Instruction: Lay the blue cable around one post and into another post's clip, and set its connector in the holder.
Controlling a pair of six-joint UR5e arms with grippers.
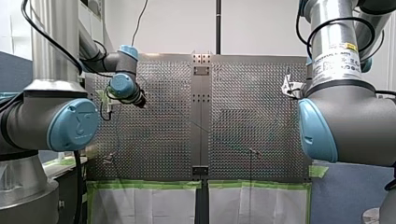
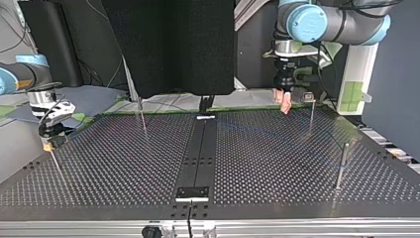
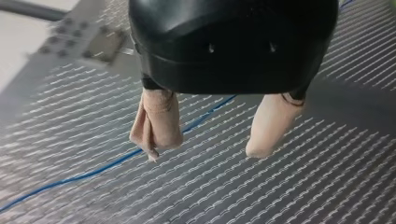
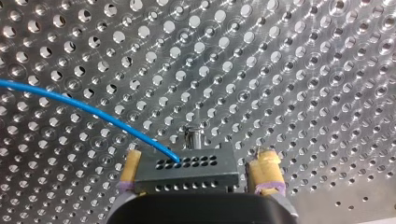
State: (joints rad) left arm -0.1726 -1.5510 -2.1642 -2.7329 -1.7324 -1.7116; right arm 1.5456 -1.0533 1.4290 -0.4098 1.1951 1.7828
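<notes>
Right gripper [image 4: 200,158] open around the holed block, cable [image 4: 84,107] trailing from it — left gripper [image 3: 204,154] released, cable beneath one pad [image 3: 156,121].

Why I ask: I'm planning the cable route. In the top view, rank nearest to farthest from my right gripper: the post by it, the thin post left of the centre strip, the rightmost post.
From my right gripper:
1. Post by it, at the view's left.
2. Thin post, left of the centre strip.
3. Rightmost post, near the view's right edge.
</notes>
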